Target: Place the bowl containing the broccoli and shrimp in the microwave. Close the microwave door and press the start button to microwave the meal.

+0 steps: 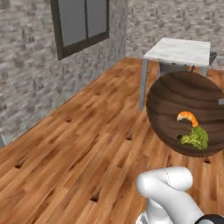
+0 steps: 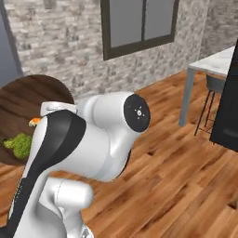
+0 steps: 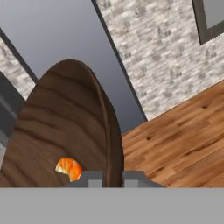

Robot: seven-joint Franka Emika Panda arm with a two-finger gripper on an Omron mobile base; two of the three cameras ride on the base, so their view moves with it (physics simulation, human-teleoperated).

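Brick walls and a plank wood floor (image 1: pixel 78 144) surround the robot, with a dark-framed window (image 1: pixel 83 24) and a white table (image 1: pixel 179 51) farther off. Its gripper (image 3: pixel 112 177) is clamped on the rim of the bowl (image 1: pixel 186 109), one finger on each side, holding it in the air and steeply tilted; the shrimp (image 1: pixel 188 117) and the broccoli (image 1: pixel 194 138) sit touching, low inside it

Soft, even rendered light is filling the room, throwing no hard shadows on the wooden floor (image 1: pixel 78 144). The window (image 2: pixel 139 23) is showing flat grey, without glare. Brick wall (image 3: pixel 166 57) texture near the window is looking coarse and pixelated.
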